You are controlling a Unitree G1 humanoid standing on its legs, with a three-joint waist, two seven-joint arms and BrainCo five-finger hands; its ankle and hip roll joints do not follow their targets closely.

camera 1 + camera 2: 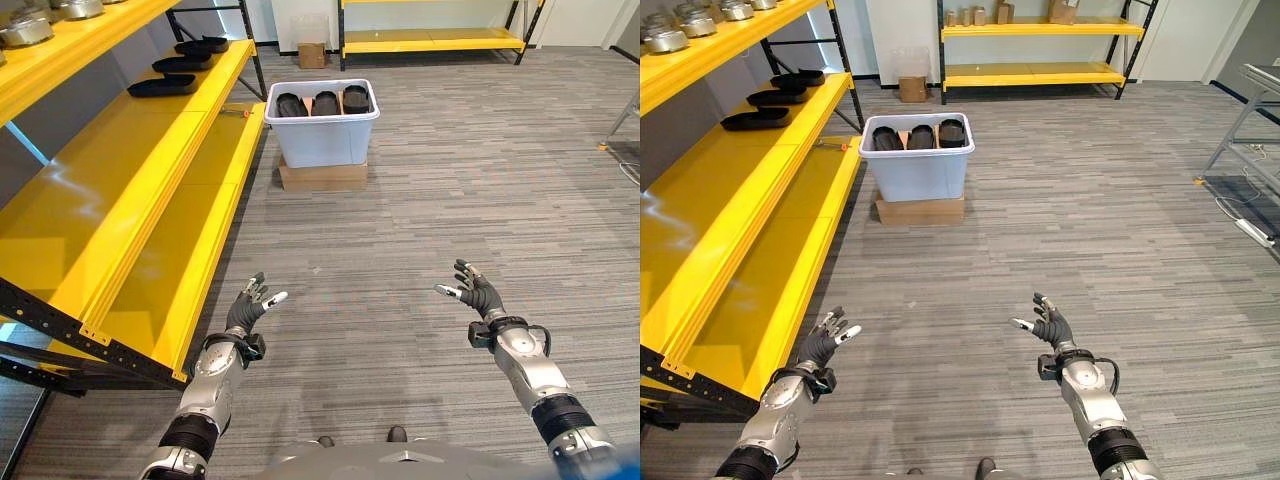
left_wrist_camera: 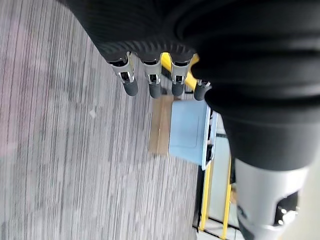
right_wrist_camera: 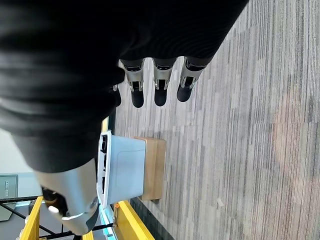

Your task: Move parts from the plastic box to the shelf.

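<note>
Nearest, the left hand (image 1: 247, 308) and right hand (image 1: 478, 294) hover over striped grey carpet (image 1: 450, 180), fingers relaxed and spread, holding nothing, both well short of the box (image 1: 322, 125). No writing is legible on anything. The box is pale, smooth plastic with a rolled rim, sitting on a flat cardboard base (image 1: 323, 176). Three dark oval parts (image 1: 325, 103) lie inside it. Left of the box, the glossy yellow shelf (image 1: 150, 190) carries three more black parts (image 1: 162, 86).
</note>
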